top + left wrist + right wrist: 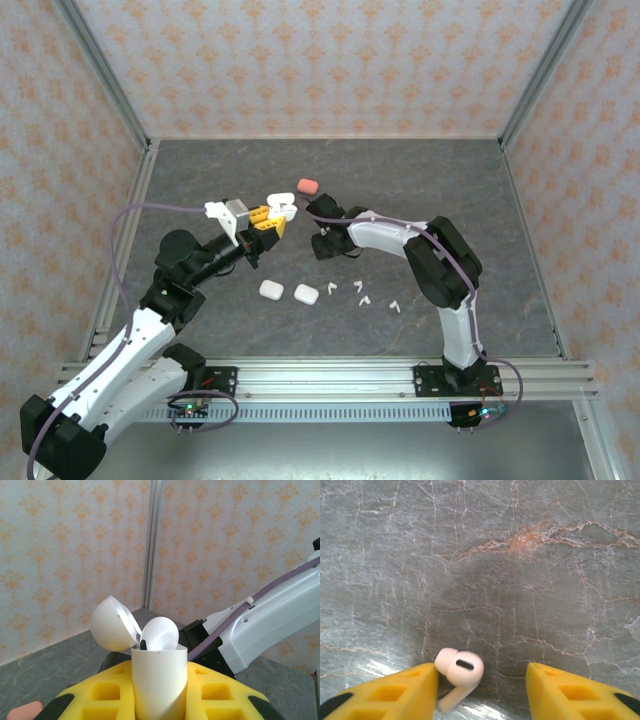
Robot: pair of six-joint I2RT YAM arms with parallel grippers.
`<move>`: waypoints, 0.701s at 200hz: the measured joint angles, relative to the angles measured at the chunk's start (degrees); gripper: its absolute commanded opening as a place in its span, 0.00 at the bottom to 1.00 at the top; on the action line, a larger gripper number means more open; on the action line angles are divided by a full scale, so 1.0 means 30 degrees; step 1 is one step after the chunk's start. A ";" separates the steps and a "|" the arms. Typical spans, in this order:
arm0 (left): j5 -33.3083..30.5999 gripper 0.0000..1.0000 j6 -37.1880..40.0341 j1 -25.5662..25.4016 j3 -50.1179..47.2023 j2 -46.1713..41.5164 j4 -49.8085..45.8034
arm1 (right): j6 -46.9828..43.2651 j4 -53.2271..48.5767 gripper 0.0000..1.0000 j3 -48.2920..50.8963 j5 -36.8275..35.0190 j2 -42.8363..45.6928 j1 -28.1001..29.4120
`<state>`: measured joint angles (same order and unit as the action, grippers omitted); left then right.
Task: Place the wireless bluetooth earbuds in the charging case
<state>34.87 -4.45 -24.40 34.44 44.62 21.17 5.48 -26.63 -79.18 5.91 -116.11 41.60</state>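
This is a robotics lab test cell, not anyone's home. The counter (200, 180) is a grey, stone-patterned sheet boxed in on three sides by flat panels (320, 60) printed with a peach wallpaper motif, held in bare aluminium posts (103, 75). Along the near edge runs a slotted aluminium rail (330, 375), and two robot arms, left (130, 345) and right (445, 265), are bolted to it, trailing purple cable (160, 206).
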 measured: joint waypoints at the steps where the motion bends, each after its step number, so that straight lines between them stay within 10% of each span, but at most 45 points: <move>1: -0.0007 0.00 0.0000 0.0000 0.0000 0.0000 0.0000 | 0.0007 0.0000 0.45 0.0015 -0.0007 0.0007 0.0000; 140: -0.0007 0.00 -0.0007 0.0000 0.0000 0.0328 0.0000 | -0.2514 -0.1690 0.49 -0.1581 0.0707 0.0852 -0.0007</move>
<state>34.85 -4.47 -24.40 34.44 45.60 21.17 -2.07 -31.70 -83.92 8.03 -113.56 41.58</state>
